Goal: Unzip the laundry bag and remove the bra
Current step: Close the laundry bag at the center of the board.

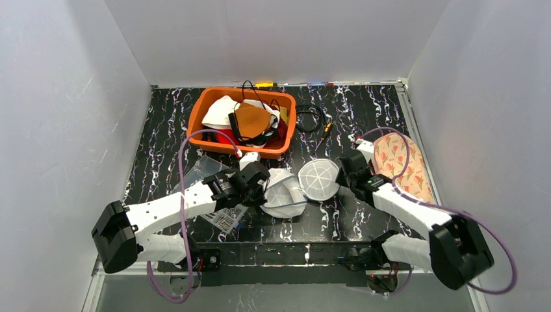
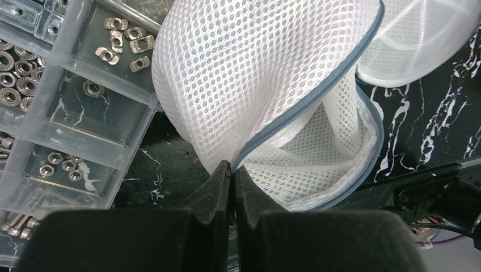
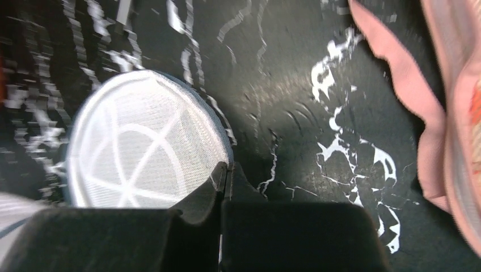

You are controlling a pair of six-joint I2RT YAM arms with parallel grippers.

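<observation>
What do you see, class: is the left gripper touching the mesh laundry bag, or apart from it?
Touching. The left wrist view shows the left gripper shut, pinching the laundry bag where its zipper ends.

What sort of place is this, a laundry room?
Probably a robotics test booth, not a home: plain white walls box in a black marbled table, with a clear tray of nuts and screws and an orange bin of clothes.
</observation>
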